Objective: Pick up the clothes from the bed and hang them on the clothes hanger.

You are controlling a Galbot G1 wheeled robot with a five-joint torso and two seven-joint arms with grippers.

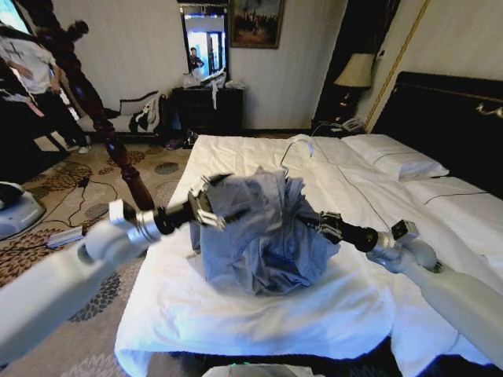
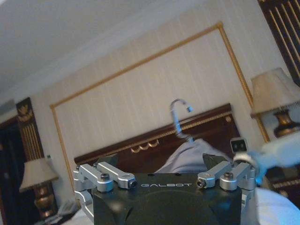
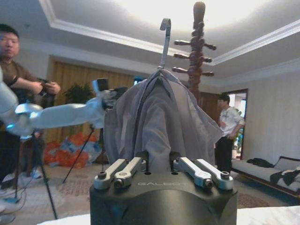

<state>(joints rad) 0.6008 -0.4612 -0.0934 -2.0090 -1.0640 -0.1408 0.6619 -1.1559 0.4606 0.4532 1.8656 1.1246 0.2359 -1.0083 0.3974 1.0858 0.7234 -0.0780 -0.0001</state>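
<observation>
The clothes (image 1: 263, 236), a grey-blue shirt on a wire hook (image 1: 299, 141), stand bunched upright over the white bed (image 1: 259, 322). My left gripper (image 1: 212, 206) is at the shirt's left shoulder, fingers spread open, and cloth touches one fingertip (image 2: 213, 160). My right gripper (image 1: 314, 222) is shut on cloth at the shirt's right side; its fingers (image 3: 143, 157) pinch the clothes (image 3: 159, 122) low down. The clothes hanger (image 1: 118, 153), a dark turned-wood stand, rises left of the bed and behind the shirt as the clothes hanger (image 3: 197, 51).
White pillows (image 1: 393, 161) and a black headboard (image 1: 448, 118) lie to the right. Patterned carpet with cables (image 1: 78, 196) spreads left of the bed. A dark dresser (image 1: 208, 106) and a sofa stand at the far wall. People stand at the left.
</observation>
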